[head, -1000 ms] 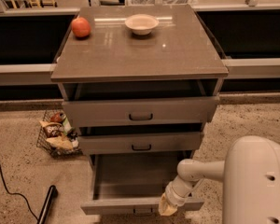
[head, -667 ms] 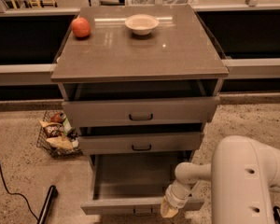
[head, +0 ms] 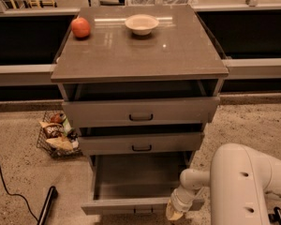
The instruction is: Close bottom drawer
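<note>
The grey cabinet (head: 140, 55) has three drawers. The bottom drawer (head: 136, 206) is pulled far out, its empty inside showing, with a small dark handle at the lower edge of its front. The middle drawer (head: 141, 143) and the top drawer (head: 140, 112) stand slightly out. My gripper (head: 176, 213) is at the right end of the bottom drawer's front, touching or just before it. My white arm (head: 243, 186) fills the lower right.
An apple (head: 80, 27) and a white bowl (head: 141, 24) sit on the cabinet top. A wire basket of snacks (head: 56, 135) stands on the floor to the left. A black cable (head: 4, 182) and a dark rod (head: 47, 206) lie at the lower left.
My arm has shifted a little, with the large white link swinging to the left and slightly down. The gripper stays at the drawer's right front corner. The drawer has not visibly moved.
</note>
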`<state>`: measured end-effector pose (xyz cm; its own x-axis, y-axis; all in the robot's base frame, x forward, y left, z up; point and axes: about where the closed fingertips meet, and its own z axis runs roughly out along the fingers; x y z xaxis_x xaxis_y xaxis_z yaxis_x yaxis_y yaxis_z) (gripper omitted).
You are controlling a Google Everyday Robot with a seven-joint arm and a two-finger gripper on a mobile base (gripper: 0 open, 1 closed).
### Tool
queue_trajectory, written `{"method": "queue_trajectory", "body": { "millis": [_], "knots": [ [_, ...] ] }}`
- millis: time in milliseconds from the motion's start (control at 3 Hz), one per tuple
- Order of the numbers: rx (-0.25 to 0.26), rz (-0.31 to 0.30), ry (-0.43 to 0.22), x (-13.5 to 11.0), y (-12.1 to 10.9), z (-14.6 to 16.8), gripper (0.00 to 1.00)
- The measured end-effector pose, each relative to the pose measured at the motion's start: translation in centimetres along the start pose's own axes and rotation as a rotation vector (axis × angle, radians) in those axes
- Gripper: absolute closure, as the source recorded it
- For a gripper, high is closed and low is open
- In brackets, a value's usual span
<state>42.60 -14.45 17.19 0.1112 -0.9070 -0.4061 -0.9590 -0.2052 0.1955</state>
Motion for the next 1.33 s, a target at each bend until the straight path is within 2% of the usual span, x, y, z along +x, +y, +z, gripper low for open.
{"method": "queue_trajectory", "body": {
  "millis": [667, 1000, 1333],
  "knots": [
    [0.054, 0.007, -0.001, 1.93, -1.60, 0.93, 0.35],
    [0.057, 0.008, -0.001, 2.01, -1.70, 0.97, 0.12],
    [0.057, 0.008, -0.001, 2.01, -1.70, 0.98, 0.00]
  ]
}}
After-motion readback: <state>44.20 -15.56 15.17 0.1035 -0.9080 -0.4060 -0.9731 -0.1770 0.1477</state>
